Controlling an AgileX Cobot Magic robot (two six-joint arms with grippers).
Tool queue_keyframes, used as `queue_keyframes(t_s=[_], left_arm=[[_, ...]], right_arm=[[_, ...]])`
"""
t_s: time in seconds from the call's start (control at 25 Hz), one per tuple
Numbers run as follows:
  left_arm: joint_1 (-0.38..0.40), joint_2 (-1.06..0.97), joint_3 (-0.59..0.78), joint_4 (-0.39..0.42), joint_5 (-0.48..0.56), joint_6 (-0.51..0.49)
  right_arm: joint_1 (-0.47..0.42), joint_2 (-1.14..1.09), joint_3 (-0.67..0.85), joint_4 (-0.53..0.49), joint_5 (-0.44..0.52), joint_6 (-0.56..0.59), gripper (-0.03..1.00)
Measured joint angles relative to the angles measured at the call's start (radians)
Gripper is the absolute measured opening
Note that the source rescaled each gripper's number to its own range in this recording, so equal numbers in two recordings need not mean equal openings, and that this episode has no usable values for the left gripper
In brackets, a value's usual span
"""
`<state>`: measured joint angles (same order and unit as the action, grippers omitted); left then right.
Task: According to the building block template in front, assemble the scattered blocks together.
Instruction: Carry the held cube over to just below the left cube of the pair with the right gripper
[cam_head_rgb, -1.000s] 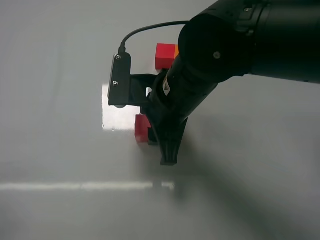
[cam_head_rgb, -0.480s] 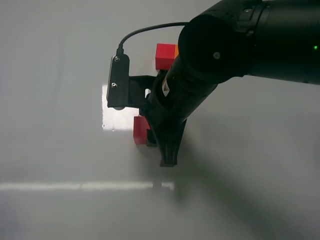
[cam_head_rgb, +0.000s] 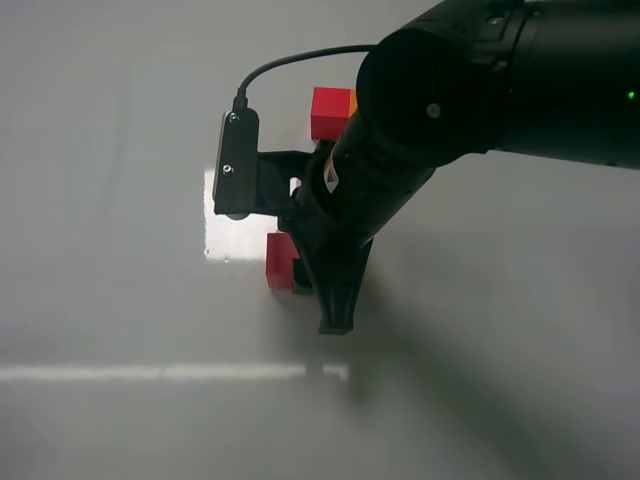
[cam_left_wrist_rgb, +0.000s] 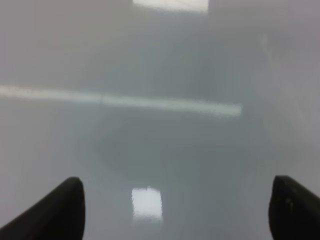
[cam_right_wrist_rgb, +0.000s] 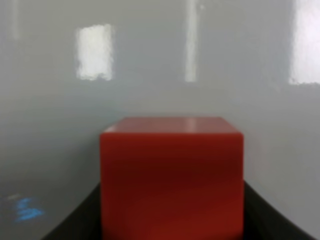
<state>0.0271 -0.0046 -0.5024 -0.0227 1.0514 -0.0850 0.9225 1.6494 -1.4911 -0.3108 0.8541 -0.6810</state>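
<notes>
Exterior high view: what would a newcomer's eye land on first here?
The big black right arm fills the upper right, reaching down to centre, where its gripper grips a red cube. Behind it the red-orange template peeks out. The right wrist view is filled by that cube, between the fingers.

Building block template (cam_head_rgb: 329, 111): red cube face visible at the far side of the counter (cam_head_rgb: 120, 200), with a sliver of its orange half showing at its right edge before the black arm covers the rest. Scattered blocks: only the red cube (cam_head_rgb: 278, 260) is visible, matte and plain, nearer than the template and slightly left of it, partly hidden by the right pincer (cam_head_rgb: 325, 300). In the right wrist view the red cube (cam_right_wrist_rgb: 171, 177) sits square between the dark pincer fingers; the orange loose cube cannot be located.
</notes>
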Motion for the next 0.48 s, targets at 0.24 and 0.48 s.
queue_keyframes(t_s=[0.24, 0.48], left_arm=[[0.000, 0.000, 0.000, 0.000, 0.000, 0.001], [0.000, 0.000, 0.000, 0.000, 0.000, 0.001]], right_arm=[[0.000, 0.000, 0.000, 0.003, 0.000, 0.001, 0.00], [0.000, 0.000, 0.000, 0.006, -0.008, 0.001, 0.06]])
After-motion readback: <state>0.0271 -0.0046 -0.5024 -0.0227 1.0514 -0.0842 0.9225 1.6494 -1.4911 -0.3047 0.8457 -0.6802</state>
